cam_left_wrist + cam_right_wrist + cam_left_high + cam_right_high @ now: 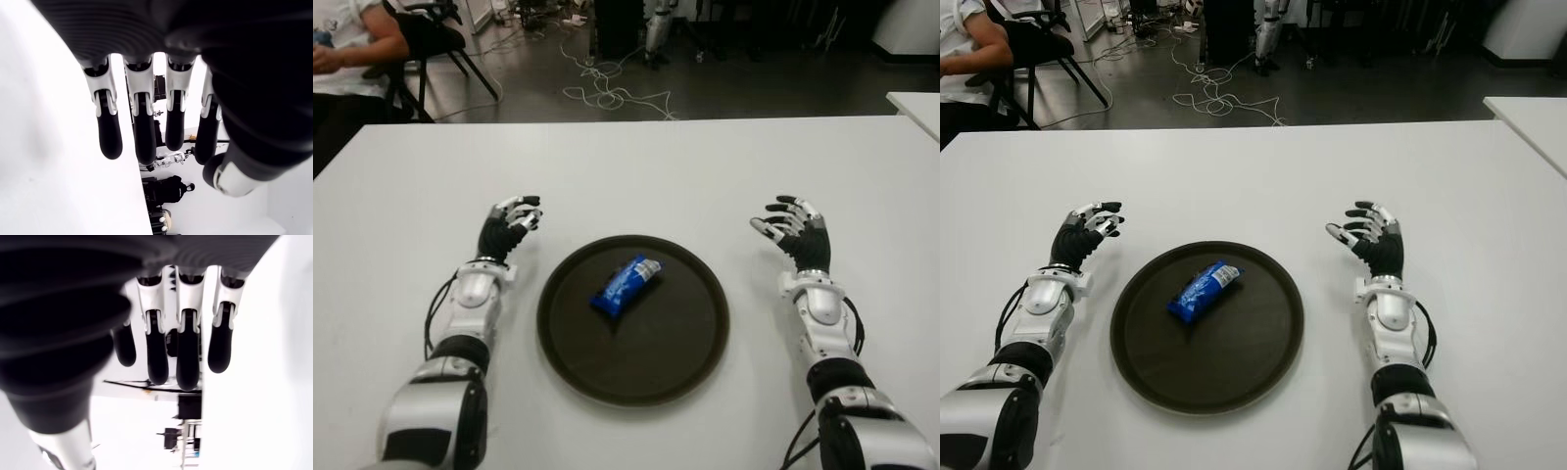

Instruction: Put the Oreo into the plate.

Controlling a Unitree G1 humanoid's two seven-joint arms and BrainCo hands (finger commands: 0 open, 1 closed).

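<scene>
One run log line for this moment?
Oreo pack: on plate | left hand: open, left of plate | right hand: open, right of plate

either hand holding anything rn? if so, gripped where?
Nothing is held. The left hand and right hand are both open and empty, either side of the round dark plate; the blue Oreo packet lies on it.

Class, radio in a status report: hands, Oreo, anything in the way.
Left hand open, left of plate. Right hand open, right of it. Oreo already in plate. Nothing in the way.
</scene>
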